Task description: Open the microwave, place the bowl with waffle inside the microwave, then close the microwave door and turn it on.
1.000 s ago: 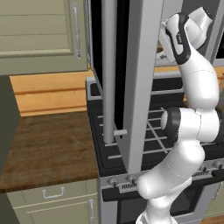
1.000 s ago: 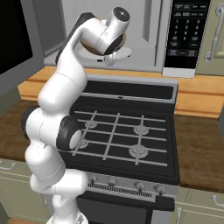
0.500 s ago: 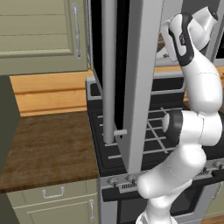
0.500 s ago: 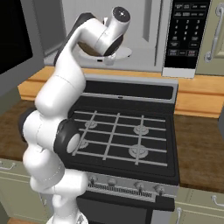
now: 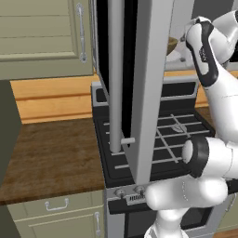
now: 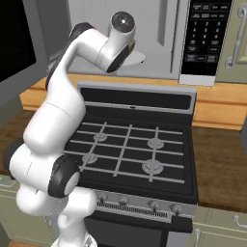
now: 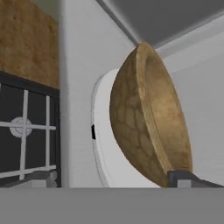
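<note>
The microwave (image 6: 161, 29) stands open above the stove, and the microwave door (image 5: 144, 88) with its long bar handle (image 5: 115, 74) is swung out toward the left. The tan bowl (image 7: 146, 118) rests on the white turntable (image 7: 101, 153) inside; what lies in the bowl is hidden in this rolled hand view. Its rim also peeks past the door edge (image 5: 172, 44). My gripper (image 7: 111, 179) is open just in front of the bowl. One fingertip (image 7: 41, 177) is out at the side and the other fingertip (image 7: 183, 178) is near the bowl's rim.
The black gas stove (image 6: 130, 144) lies directly below the microwave. The microwave's control panel (image 6: 205, 38) is at the right, beside a beige cabinet door (image 6: 236, 38). A wooden counter (image 5: 51, 153) and an upper cabinet (image 5: 42, 37) are at the left.
The gripper's fingers have spread wider apart. The hand has drawn back and slightly down by the microwave opening, and the bowl stays on the turntable.
</note>
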